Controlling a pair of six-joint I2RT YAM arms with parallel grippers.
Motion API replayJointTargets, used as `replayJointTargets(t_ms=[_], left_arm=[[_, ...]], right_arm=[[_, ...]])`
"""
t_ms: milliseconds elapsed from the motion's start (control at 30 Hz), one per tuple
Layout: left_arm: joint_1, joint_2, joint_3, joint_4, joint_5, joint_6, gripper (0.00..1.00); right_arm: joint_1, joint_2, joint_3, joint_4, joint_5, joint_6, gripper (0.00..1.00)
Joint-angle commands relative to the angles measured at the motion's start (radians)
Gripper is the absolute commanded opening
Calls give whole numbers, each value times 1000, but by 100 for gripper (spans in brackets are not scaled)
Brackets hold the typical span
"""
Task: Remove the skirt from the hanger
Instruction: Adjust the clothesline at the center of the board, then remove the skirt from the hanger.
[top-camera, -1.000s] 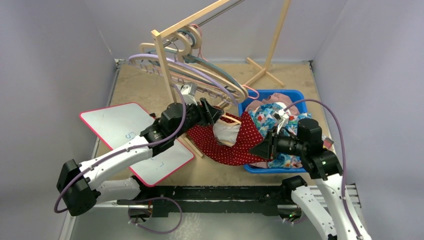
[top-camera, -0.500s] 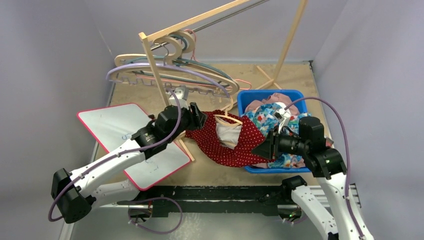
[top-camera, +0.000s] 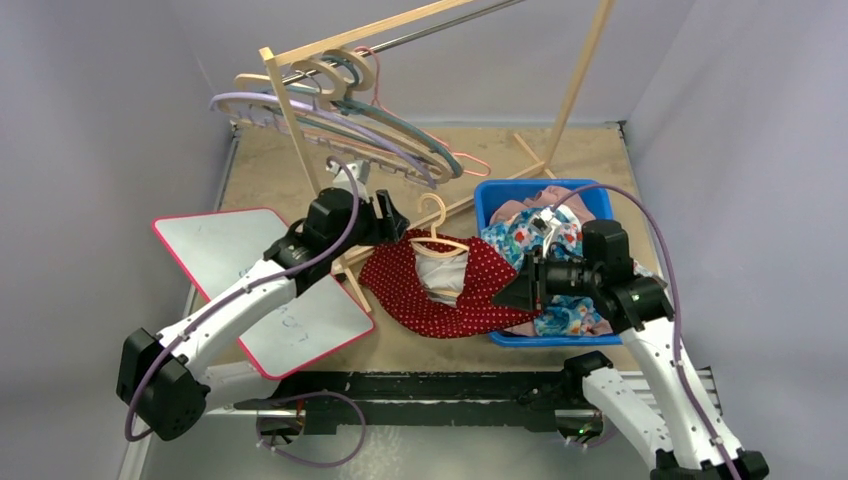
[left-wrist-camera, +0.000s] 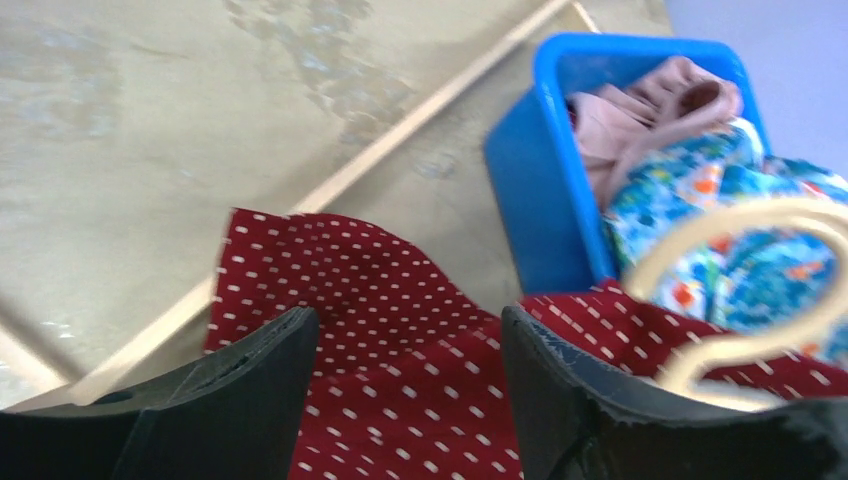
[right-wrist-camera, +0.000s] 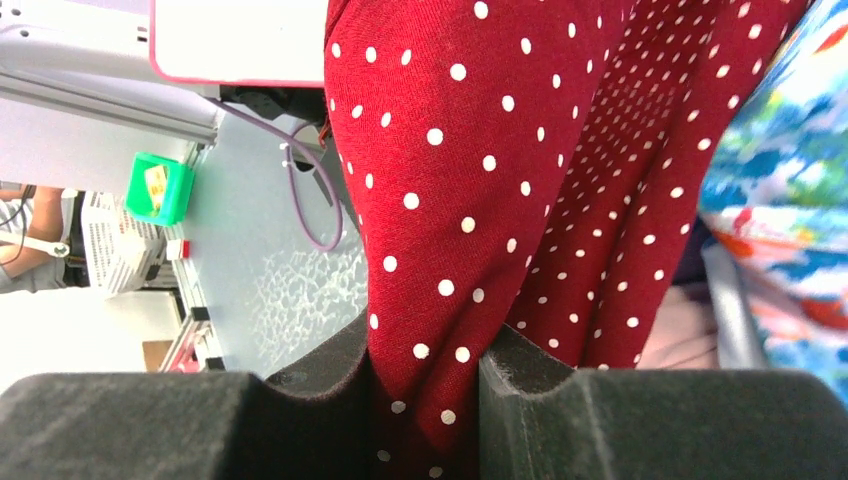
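Observation:
The red, white-dotted skirt (top-camera: 405, 290) is held up above the table against the blue bin, its waist still round the cream hanger (top-camera: 440, 241), whose hook points up. My right gripper (top-camera: 507, 293) is shut on a fold of the skirt (right-wrist-camera: 450, 150) at its right edge, the cloth pinched between the pads of this right gripper (right-wrist-camera: 425, 350). My left gripper (top-camera: 393, 218) hovers at the skirt's upper left, open. In the left wrist view nothing sits between the left gripper (left-wrist-camera: 405, 320) fingers; the skirt (left-wrist-camera: 330, 260) lies below and the hanger (left-wrist-camera: 745, 345) is to the right.
A blue bin (top-camera: 497, 198) of clothes stands right of the skirt. A tilted wooden rack (top-camera: 290, 120) with several hangers leans over the back left. A pink-edged whiteboard (top-camera: 220, 255) lies at the left. The rack's floor bar (left-wrist-camera: 420, 115) runs across the table.
My left gripper has opened and drawn back left from the hanger. The rack has swung left. Skirt and hanger have settled lower; the right gripper has kept its hold.

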Motion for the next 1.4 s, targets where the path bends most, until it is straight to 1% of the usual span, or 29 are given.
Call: replayJointTargets(t_ms=[0, 100, 167, 200, 300, 400, 533, 667, 767, 867, 967, 1067, 1133, 1200, 1267, 1367], left_arm=[[2, -39, 29, 105, 178, -44, 71], [2, -78, 3, 139, 254, -89, 76], [3, -104, -20, 186, 296, -132, 77], [2, -115, -35, 219, 309, -158, 77], [-5, -124, -76, 337, 344, -222, 70], [-52, -98, -64, 353, 283, -207, 63], [-135, -47, -5, 283, 149, -125, 55], [-141, -23, 8, 274, 84, -110, 46], [-142, -13, 9, 275, 54, -105, 43], [-143, -17, 9, 274, 43, -102, 42], [-143, -22, 11, 264, 33, -98, 50], [-144, -15, 8, 280, 51, -111, 51], [-143, -15, 3, 305, 56, -121, 46], [-143, -17, -2, 340, 56, -136, 38], [-143, -23, -9, 395, 64, -150, 37], [-144, -10, 2, 421, 62, -147, 40]], right_arm=[[3, 31, -14, 215, -68, 3, 0], [2, 65, -37, 302, -95, 16, 0], [3, 88, -45, 350, -118, 25, 0], [3, 99, -46, 363, -122, 23, 0], [2, 125, -41, 373, -137, 9, 0], [3, 126, -37, 372, -158, 7, 0], [3, 96, -37, 346, -169, 1, 0], [3, 64, -34, 316, -169, 0, 0], [2, 44, -34, 295, -169, -1, 0], [3, 24, -30, 272, -150, -4, 0], [4, 17, -36, 269, -161, -4, 0], [3, 24, -41, 268, -173, -14, 0], [2, 31, -45, 271, -189, -23, 0], [2, 31, -52, 290, -207, -16, 0], [3, 34, -52, 295, -209, -15, 0], [3, 35, -53, 293, -212, -17, 0]])
